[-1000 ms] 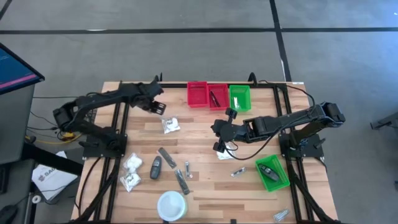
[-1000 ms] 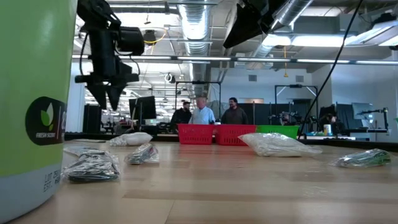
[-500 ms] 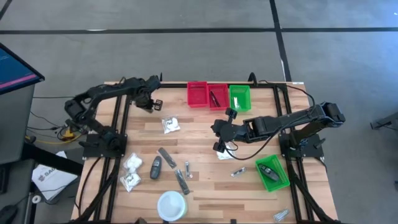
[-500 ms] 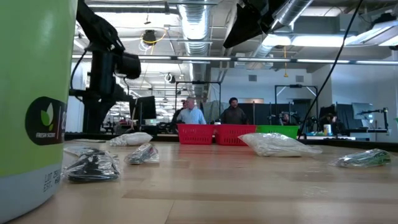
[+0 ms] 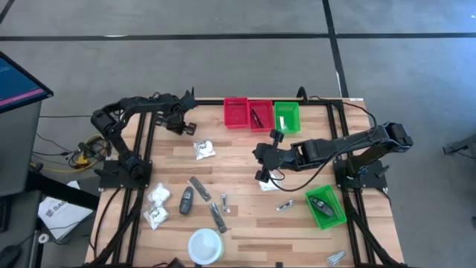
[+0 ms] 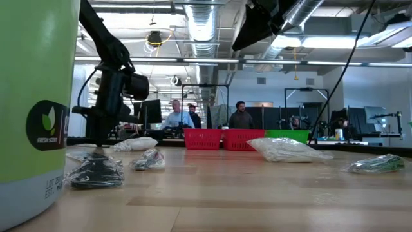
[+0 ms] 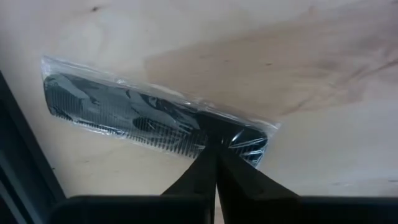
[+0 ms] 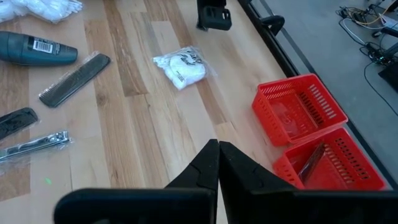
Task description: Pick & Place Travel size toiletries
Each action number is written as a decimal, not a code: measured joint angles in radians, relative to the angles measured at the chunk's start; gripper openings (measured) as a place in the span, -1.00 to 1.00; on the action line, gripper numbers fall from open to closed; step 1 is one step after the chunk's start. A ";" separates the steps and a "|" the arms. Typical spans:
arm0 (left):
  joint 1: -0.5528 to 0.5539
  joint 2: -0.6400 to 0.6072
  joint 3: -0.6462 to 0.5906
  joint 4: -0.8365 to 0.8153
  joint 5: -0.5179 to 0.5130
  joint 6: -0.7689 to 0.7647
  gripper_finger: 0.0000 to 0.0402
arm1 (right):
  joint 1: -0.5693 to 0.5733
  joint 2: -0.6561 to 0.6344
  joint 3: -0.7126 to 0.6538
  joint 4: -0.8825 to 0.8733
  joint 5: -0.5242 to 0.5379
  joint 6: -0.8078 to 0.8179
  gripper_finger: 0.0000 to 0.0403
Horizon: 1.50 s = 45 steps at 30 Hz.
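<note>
The left gripper (image 7: 214,146) is down at the table's far left corner, well left of the red bins (image 5: 248,114), its fingers pinched on a black comb (image 7: 124,112) in a clear sleeve that lies flat on the wood. The right gripper (image 8: 217,152) hangs near the table's middle, just in front of those bins, fingers pressed together and holding nothing. A white packet (image 5: 204,150) lies between the comb and the bins.

A black comb (image 7: 130,118) sealed in a clear packet lies flat on the wood, centre-left in the left wrist view. In the high view, white crinkly packets (image 5: 204,150) sit at centre and lower left (image 5: 157,196), a dark oval (image 5: 187,201) and slim sticks (image 5: 199,186) lie between, and a silvery sachet (image 5: 284,205) lies lower right.
</note>
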State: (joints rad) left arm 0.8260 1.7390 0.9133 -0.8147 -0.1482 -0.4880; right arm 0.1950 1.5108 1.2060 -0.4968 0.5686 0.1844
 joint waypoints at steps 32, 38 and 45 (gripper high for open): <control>-0.462 -0.481 -0.161 -0.007 0.059 -0.073 -0.99 | 0.001 0.000 0.000 -0.020 0.000 0.011 -0.99; -0.516 -0.708 -0.158 0.004 0.164 0.037 -0.99 | 0.001 0.000 0.000 -0.022 0.000 0.010 -0.99; -0.717 -0.784 -0.158 0.050 0.200 0.043 -0.99 | 0.001 0.000 0.000 -0.023 0.000 0.007 -0.99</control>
State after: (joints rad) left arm 0.1092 0.9552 0.7555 -0.7644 0.0520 -0.4454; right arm 0.1963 1.5108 1.2060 -0.5201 0.5686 0.1917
